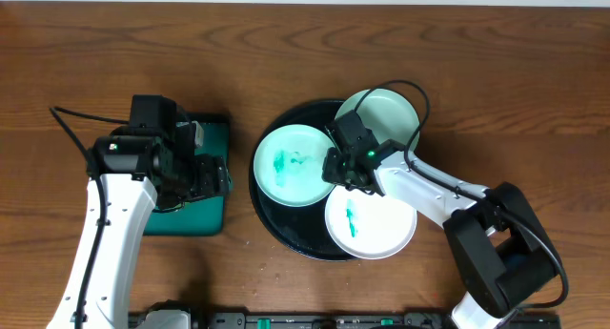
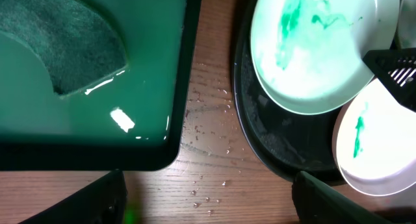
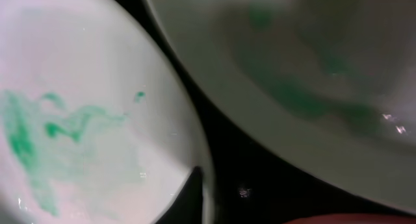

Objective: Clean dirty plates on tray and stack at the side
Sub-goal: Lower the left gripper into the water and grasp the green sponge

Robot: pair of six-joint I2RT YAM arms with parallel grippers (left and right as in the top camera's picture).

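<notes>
The round black tray [image 1: 286,236] holds three plates. The left plate [image 1: 286,165] has teal smears, the front plate [image 1: 376,229] has one teal streak, and the back plate [image 1: 386,119] is pale mint. My right gripper [image 1: 339,169] grips the left plate's right rim. In the right wrist view one finger of the gripper [image 3: 207,191] lies on the inner side of that plate [image 3: 78,133]; the other finger is hidden, and the back plate [image 3: 312,74] is beside it. My left gripper [image 2: 208,204] is open and empty above bare wood, between the two trays.
A rectangular black tray [image 1: 214,181] with teal liquid [image 2: 97,120] and a green sponge [image 2: 58,42] sits left of the round tray [image 2: 260,143]. Water drops lie on the wood between them. The right arm's cable loops over the back plate.
</notes>
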